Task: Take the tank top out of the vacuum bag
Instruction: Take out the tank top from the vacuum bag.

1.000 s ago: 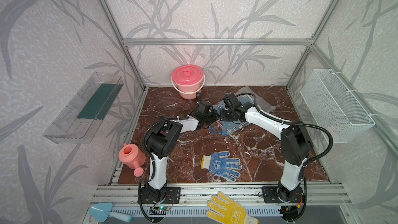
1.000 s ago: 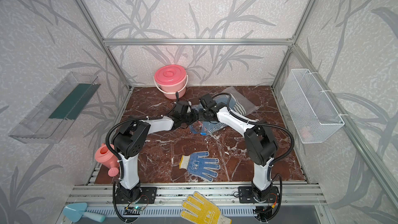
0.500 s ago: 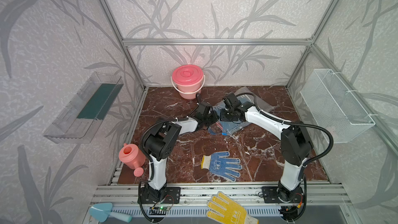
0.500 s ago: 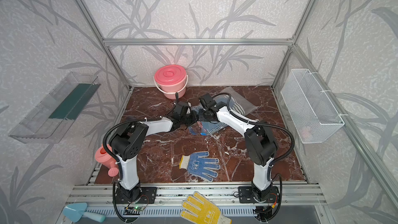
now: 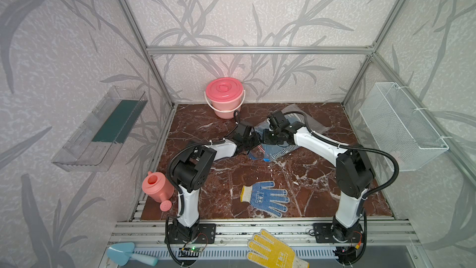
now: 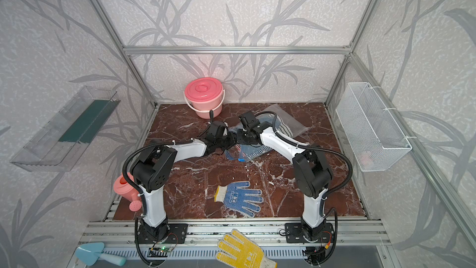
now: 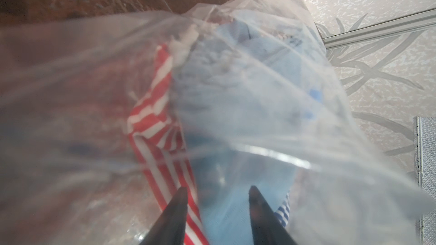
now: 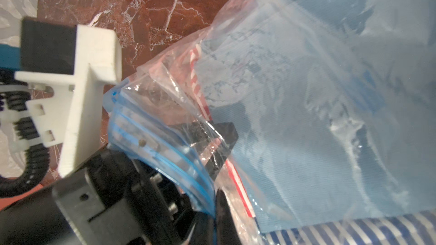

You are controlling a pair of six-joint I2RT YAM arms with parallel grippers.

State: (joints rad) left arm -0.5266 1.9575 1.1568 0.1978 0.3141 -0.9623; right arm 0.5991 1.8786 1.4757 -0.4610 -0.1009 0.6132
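One red-brown marble table (image 5: 309, 174) carries everything, and two arms reach to its middle. One large clear crinkly vacuum bag (image 5: 319, 124) with a blue zip strip lies toward the back of the table, right of one pink lidded bucket (image 5: 224, 96). The arms hide much of it in both top views, and no valve cap can be made out.

Three cloths show through or beside the plastic: a light blue ribbed cloth (image 8: 318, 137), a red-and-white striped cloth (image 7: 153, 104) and a blue-and-white striped cloth (image 8: 354, 229). The first two lie inside the bag. Whether the third is in or under it is unclear, and which one is the tank top I cannot tell.

Two gloves lie nearer the front, a blue dotted glove (image 5: 265, 198) on the table and a yellow dotted glove (image 5: 275, 252) on the rail.

The left pincer (image 7: 217, 188) sits inside the bag's mouth with its jaws parted; light blue cloth lies between them, not gripped. The right pincer (image 5: 266, 139) is clamped on the bag's zip edge, with both fingers visible in its wrist view.

Compared with a second ago, both arms and the bag sit almost where they were.
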